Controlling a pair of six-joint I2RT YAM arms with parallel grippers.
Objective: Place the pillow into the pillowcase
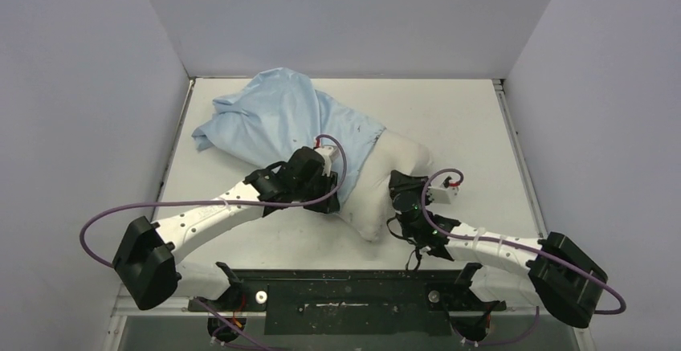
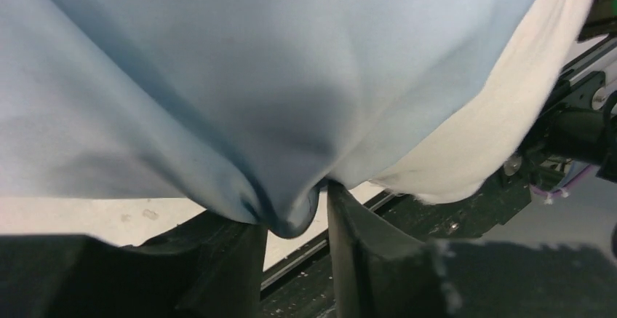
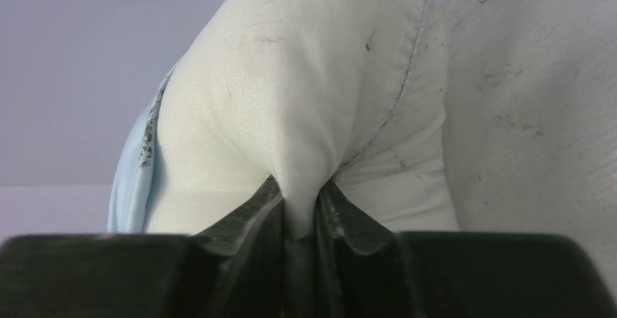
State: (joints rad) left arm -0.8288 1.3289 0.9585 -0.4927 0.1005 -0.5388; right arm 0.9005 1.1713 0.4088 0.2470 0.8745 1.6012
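Pillow [image 1: 391, 176] lay mid-frame on the counter [image 1: 458, 114], its upper-left end covered by the pillowcase [image 1: 273, 118]. Left hand [image 2: 295, 212] was clamped on the limp, thin blue cloth; right hand [image 3: 300, 205] pinched the middle of the pillow's bare end. Both looked light and squashy, best gripped at bunched edges.

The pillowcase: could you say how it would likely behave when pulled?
Probably floppy: the pillowcase hangs in folds where the left gripper pinches it. Likely thin and light, given its loose wrinkles. It may bunch against the pillow rather than slide.
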